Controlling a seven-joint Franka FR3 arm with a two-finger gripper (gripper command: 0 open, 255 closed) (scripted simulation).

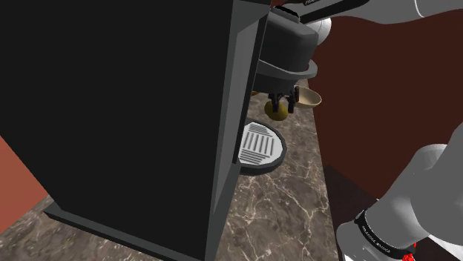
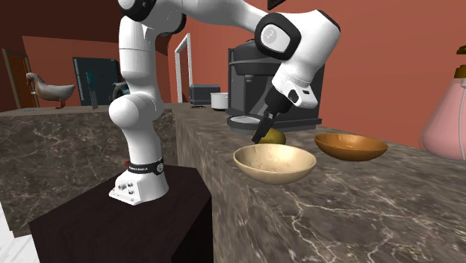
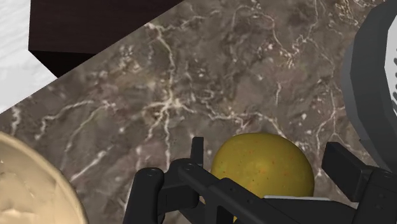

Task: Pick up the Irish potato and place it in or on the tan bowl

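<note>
One yellow-brown potato (image 3: 262,167) sits on the marble desk (image 3: 191,76) - between the gripper's (image 2: 261,138) spread fingers (image 3: 198,153), which stand beside it without squeezing. It looks almost round, so no long way shows. Two bowls stand near - one tan bowl (image 2: 274,163), one brown bowl (image 2: 350,146).

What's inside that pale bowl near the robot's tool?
Nothing shows inside the tan bowl; its inner wall is bare. Its near side covers the very bottom, which cannot be seen.
</note>
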